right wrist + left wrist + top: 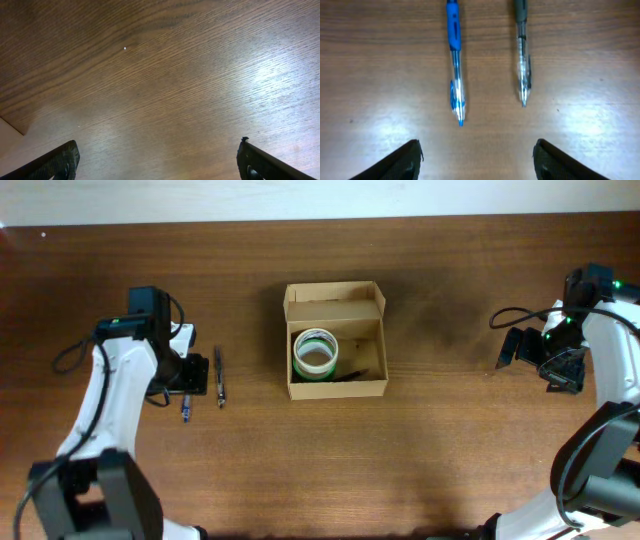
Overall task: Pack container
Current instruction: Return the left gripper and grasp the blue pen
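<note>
container (336,388): centre of worktop (450,460), flap open, tape roll (315,352) inside | left gripper (477,149): part open, empty, by blue pen (455,60) and grey pen (522,55) | right gripper (157,147): wide open, empty, far right

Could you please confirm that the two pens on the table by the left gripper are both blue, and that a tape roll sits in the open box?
Not quite: the left wrist view shows one blue pen and one dark grey pen. Both do lie on the table by the left gripper, and a tape roll sits in the open box.
</note>
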{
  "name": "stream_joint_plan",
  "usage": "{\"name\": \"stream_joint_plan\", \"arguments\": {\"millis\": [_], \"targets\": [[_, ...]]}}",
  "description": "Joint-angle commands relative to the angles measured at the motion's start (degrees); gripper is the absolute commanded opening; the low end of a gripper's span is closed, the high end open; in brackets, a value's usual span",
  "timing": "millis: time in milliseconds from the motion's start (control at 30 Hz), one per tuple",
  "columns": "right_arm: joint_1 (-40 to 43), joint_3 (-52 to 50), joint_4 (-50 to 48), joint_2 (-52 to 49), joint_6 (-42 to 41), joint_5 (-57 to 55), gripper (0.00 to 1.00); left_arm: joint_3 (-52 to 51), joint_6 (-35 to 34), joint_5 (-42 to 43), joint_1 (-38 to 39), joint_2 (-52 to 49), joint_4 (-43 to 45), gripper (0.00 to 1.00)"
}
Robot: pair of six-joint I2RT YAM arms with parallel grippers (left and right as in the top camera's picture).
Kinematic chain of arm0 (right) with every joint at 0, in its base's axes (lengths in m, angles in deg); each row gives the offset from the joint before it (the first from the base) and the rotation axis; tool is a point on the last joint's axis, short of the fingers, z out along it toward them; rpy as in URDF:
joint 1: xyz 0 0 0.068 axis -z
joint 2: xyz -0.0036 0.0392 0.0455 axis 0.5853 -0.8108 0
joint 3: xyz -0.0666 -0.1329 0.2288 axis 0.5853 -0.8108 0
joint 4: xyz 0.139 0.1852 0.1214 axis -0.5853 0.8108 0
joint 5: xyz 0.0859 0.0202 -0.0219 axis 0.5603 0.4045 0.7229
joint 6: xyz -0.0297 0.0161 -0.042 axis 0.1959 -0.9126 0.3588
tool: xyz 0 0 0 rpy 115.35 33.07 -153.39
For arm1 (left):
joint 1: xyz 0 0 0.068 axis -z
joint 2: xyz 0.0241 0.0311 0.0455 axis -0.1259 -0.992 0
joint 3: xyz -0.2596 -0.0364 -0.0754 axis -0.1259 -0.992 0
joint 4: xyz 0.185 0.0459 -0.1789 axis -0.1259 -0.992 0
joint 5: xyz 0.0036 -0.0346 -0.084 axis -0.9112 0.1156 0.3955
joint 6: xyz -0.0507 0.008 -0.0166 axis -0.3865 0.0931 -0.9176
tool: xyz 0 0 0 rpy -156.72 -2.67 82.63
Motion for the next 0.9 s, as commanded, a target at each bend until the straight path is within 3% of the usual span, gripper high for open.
{"name": "stream_joint_plan", "arguments": {"millis": [0,600,867], "targets": [[0.3,-0.2,0.0,-0.3,-0.1,0.5,0.99,-0.1,2.6,1.0,-0.2,-2.9,0.9,0.71],[0.3,-0.2,0.0,-0.3,-0.1,0.5,0.99,-0.1,6.5,0.9,-3.7,-14.3,5.7,0.66],[0.3,-0.2,0.0,-0.3,-0.1,0.5,0.99,-0.1,6.5,1.3,-3.7,-18.6,7.2,0.54]]}}
